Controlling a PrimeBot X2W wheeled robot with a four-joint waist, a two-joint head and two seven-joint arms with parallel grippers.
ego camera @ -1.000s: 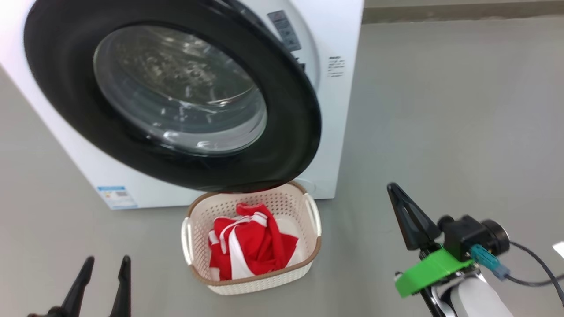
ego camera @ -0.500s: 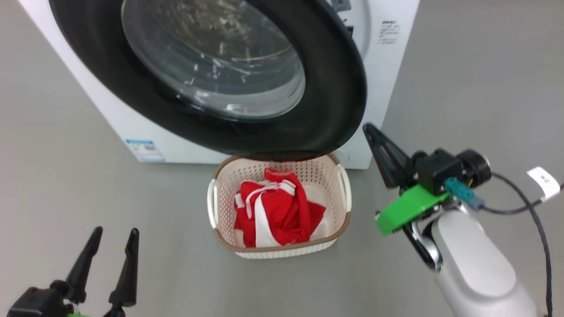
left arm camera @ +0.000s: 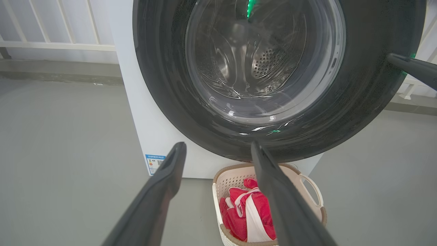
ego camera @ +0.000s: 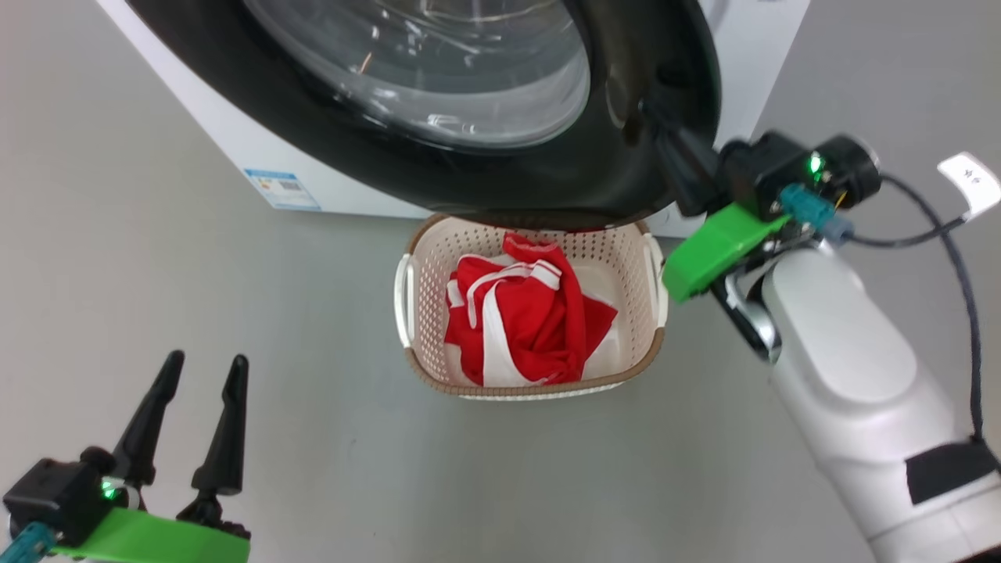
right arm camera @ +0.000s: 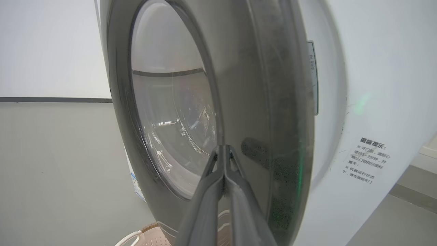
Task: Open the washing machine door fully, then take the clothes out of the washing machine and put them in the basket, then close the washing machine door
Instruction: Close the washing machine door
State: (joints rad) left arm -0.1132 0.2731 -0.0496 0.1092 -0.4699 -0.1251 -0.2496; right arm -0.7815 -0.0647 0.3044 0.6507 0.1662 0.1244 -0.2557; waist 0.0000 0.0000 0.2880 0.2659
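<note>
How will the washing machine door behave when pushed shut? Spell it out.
The washing machine door looks rigid, so it would probably swing as one piece. Its glossy rim may let the right gripper, fingers shut, slide off.

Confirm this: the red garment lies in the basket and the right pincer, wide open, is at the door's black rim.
Not quite: the right pincer is shut, as the right wrist view shows. The red garment lies in the basket, and the pincer is at the door's black rim.

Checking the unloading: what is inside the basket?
The basket holds the clothes, red fabric with white stripes. The washing machine door covers its far rim; anything beneath the fabric is hidden.
</note>
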